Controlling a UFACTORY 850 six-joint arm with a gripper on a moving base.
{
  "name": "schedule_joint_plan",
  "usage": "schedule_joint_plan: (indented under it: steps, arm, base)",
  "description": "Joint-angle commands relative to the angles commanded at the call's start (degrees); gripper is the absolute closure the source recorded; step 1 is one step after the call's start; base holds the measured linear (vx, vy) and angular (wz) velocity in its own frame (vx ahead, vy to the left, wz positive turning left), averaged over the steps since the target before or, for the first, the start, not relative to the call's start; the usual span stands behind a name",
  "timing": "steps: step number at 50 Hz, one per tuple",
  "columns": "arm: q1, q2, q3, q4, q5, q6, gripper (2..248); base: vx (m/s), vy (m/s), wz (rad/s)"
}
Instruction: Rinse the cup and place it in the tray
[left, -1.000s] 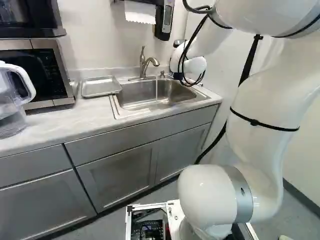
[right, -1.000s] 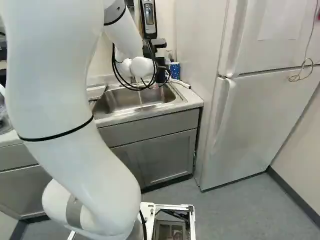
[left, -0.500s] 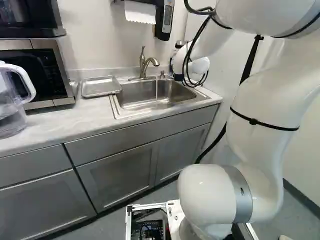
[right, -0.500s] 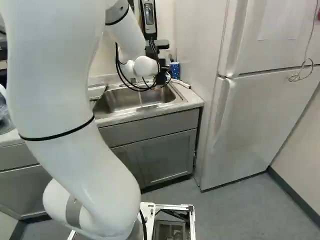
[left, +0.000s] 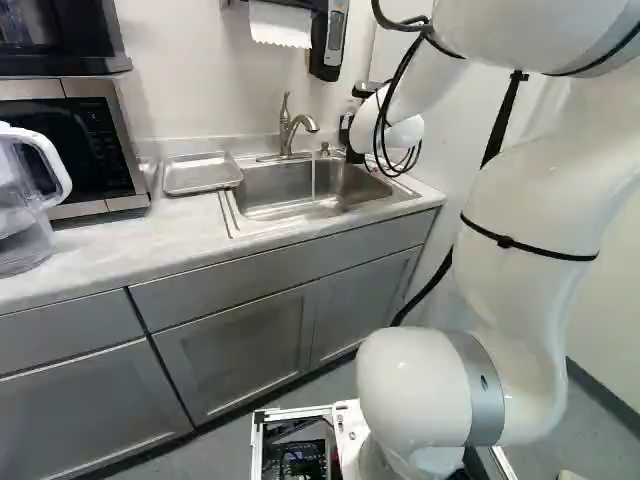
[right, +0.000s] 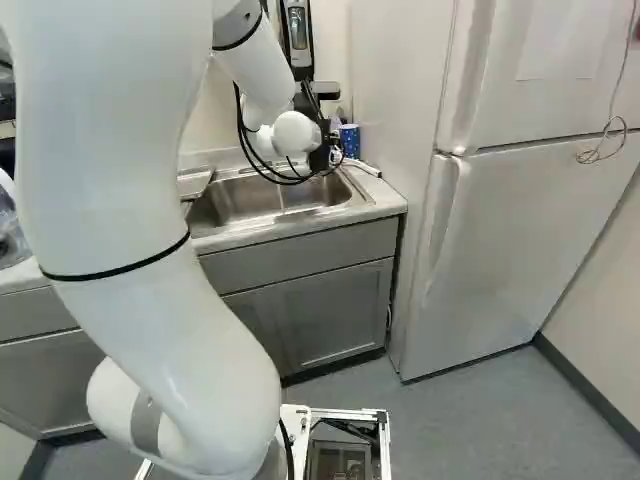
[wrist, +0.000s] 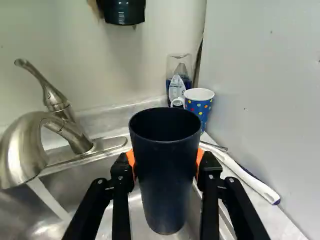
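Grasp done: gripper (wrist: 165, 159) clamped on cup (wrist: 166, 187), a pad each side. Cup over sink (left: 265, 200), toward upper middle of right base view. Faucet (wrist: 21, 152) on, water (wrist: 49, 198) runs apart from cup. Rinse probably left, can't tell if any done; placing left too, tray (left: 200, 173) at upper left of left base view. Cup dark, tall, tapered, upright, mouth up; wetness unclear.

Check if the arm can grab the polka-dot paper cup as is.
Probably not: the gripper is shut on the dark cup, leaving no grip free for the paper cup.
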Motion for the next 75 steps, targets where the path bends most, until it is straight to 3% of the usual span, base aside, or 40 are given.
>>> schedule_joint_plan:
  steps: [19,46,75]
  arm:
    - [0.26,0.57,0.62,-4.41,-0.47,0.00,125]
    - [1.15,3.37,3.74,-4.41,-0.47,0.00,125]
    - [1.52,3.55,7.39,-4.41,1.31,0.00,125]
  base:
    - [0.000,0.000,0.000]
    - [0.000,0.000,0.000]
    - [0.000,0.000,0.000]
